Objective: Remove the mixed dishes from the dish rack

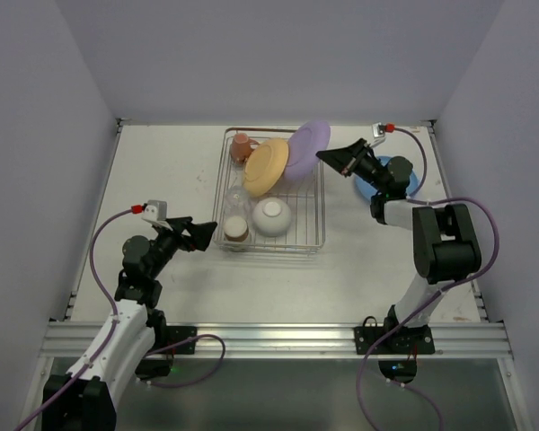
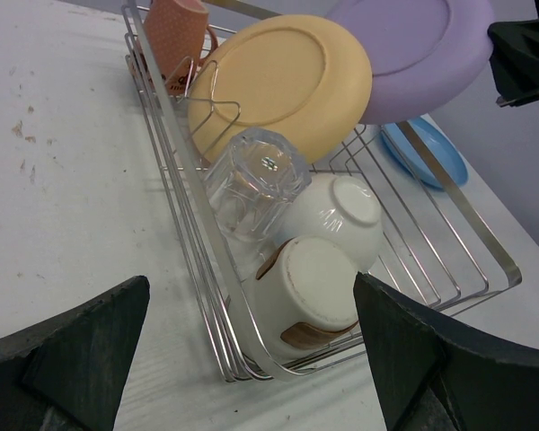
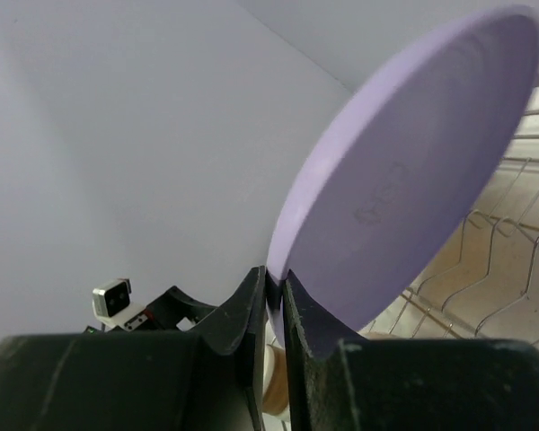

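The dish rack [image 1: 322,218] holds a yellow-orange plate [image 1: 266,166] leaning on the tines, a salmon-pink mug [image 1: 242,146], a clear glass [image 1: 236,196], a white bowl [image 1: 272,216] upside down and a small brown cup [image 1: 236,231]. My right gripper [image 1: 328,157] is shut on the rim of the lilac plate [image 3: 404,180], which is tilted over the rack's back right corner. The blue plate [image 1: 406,177] lies flat on the table under the right arm. My left gripper [image 2: 251,346] is open, just outside the rack's near left corner, facing the brown cup [image 2: 301,296].
The rack's wire rim [image 2: 175,171] runs between my left gripper and the cup and glass [image 2: 254,184]. White walls close in the table at the back and both sides. The right arm's cable [image 1: 413,135] loops at the back right.
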Controlling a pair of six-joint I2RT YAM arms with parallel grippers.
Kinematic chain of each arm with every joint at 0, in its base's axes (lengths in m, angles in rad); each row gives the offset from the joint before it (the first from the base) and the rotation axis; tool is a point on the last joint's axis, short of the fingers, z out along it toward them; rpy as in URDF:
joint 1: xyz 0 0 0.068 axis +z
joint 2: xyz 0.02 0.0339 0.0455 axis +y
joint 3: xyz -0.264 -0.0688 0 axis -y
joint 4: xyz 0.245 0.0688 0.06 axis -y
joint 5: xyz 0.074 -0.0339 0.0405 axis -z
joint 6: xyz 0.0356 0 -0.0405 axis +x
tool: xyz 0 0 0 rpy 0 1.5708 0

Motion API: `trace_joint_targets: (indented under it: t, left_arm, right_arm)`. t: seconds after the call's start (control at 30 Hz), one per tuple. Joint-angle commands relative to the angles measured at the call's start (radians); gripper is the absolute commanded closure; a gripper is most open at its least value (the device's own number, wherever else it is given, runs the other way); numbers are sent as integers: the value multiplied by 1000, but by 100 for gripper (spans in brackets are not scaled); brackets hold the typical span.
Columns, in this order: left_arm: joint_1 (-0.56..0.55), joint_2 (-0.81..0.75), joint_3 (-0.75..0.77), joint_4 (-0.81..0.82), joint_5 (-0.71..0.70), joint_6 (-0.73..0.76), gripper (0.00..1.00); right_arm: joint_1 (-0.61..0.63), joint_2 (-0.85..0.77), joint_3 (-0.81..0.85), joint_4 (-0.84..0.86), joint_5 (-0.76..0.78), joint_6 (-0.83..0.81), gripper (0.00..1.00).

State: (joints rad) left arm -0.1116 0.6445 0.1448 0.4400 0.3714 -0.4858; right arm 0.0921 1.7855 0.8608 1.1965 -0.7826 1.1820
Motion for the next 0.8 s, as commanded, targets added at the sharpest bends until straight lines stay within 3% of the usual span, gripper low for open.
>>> trace_joint_targets:
  t: [0.0,0.5,0.77]
  left_arm:
    - [4,-9,9,29,15,21,0]
    - [4,-9,9,31,14,24,0]
    - [4,-11,9,31,17,23,0]
  right_arm:
    - [-34,-86,-12,86,2,-27,100]
    - [-61,-187,-34,78,-17,-32,100]
    - [-65,-308,-5,-176,-1,-182,100]
